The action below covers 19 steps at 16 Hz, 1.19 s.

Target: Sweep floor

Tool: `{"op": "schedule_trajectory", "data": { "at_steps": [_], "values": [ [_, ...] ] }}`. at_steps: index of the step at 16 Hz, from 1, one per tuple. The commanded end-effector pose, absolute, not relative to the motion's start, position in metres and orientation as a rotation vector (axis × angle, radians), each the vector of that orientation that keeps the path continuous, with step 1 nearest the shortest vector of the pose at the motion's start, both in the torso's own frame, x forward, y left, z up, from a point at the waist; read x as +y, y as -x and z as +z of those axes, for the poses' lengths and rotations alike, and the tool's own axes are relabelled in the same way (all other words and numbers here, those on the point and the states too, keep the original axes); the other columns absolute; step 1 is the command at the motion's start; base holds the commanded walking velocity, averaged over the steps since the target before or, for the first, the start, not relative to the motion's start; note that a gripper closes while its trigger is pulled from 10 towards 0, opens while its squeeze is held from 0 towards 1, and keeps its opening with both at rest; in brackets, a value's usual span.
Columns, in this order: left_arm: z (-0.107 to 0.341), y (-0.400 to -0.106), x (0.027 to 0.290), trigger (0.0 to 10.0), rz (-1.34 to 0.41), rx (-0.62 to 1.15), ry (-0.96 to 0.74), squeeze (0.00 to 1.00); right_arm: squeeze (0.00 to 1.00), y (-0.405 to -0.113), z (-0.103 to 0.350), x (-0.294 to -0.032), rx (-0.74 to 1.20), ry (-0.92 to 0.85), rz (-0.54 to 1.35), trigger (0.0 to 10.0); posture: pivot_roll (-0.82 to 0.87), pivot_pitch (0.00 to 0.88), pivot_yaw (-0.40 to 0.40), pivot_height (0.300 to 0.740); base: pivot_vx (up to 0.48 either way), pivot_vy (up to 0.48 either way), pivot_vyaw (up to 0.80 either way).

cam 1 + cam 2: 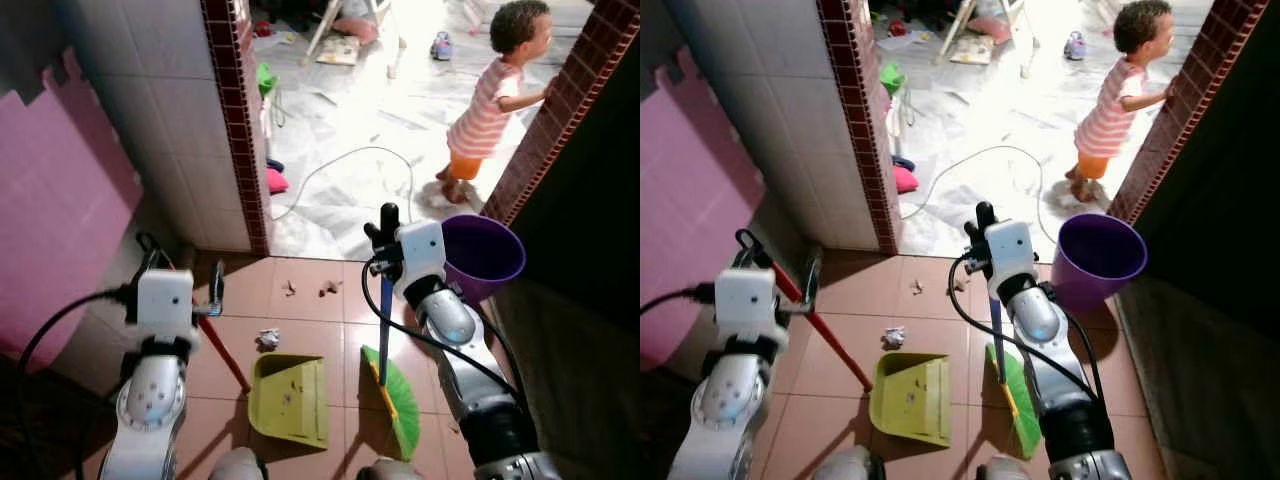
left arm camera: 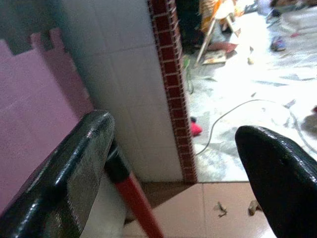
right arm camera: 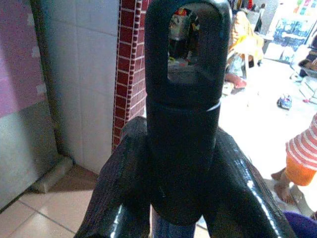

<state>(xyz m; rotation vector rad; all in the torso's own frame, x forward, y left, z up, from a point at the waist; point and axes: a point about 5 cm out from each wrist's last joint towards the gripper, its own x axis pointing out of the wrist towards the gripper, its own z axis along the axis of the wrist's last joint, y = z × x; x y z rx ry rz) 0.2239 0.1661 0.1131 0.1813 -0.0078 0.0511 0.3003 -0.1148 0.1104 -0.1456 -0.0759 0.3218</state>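
The right tool [image 1: 383, 232] is clamped on the black plastic top of the broom handle [image 3: 185, 124], which ends in a loop for hanging. Below it the thin blue broom shaft [image 1: 385, 330] goes down to a flat green bristle head [image 1: 398, 397] that rests on the smooth terracotta floor tiles [image 1: 300, 300]. The left tool [image 1: 185, 290] has its fingers apart, with the red rod-like dustpan handle [image 1: 222, 352] passing beside one finger [image 2: 64, 168]; I cannot tell if it touches. The yellow-green plastic dustpan [image 1: 290, 398] lies flat on the tiles, just beside the bristle head.

A crumpled white paper scrap [image 1: 267, 339] lies near the dustpan's far edge, and small brown crumbs [image 1: 328, 288] lie near the step to the glossy marble floor [image 1: 350, 130]. A round purple plastic bucket [image 1: 483, 255] stands close to the right arm, against a dark brick doorpost [image 1: 560, 110]. A white tiled wall with a red brick edge [image 1: 235, 120] closes the left side. The passage between them is open; a child in a striped shirt [image 1: 490, 100] stands there, and a white cable [image 1: 350, 165] curves over the marble.
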Motion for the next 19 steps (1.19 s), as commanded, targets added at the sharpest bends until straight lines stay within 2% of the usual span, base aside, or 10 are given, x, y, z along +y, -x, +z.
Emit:
{"op": "schedule_trajectory", "data": {
  "at_steps": [1,4,12,19],
  "values": [
    [0.116,-0.225,0.167,10.0,0.038,-0.003,-0.179,0.00,0.00,-0.305,0.120,-0.116,-0.132,0.136,0.301,10.0,0.09,0.000,0.058,0.740,0.000,0.000,0.00],
    [0.115,-0.224,0.162,10.0,0.005,0.002,-0.169,0.00,0.00,-0.306,0.117,-0.119,-0.129,0.136,0.288,10.0,0.09,0.000,0.056,0.740,0.000,0.119,0.00],
    [0.115,-0.220,0.153,10.0,-0.045,0.014,-0.165,0.00,0.00,-0.306,0.115,-0.124,-0.128,0.156,0.284,10.0,0.07,0.000,0.046,0.740,0.000,0.480,-0.17],
    [0.114,-0.222,0.144,10.0,-0.087,0.017,-0.191,0.00,0.00,-0.307,0.116,-0.139,-0.124,0.187,0.257,10.0,0.05,0.000,0.045,0.740,0.000,0.000,0.00]
  ]
}}
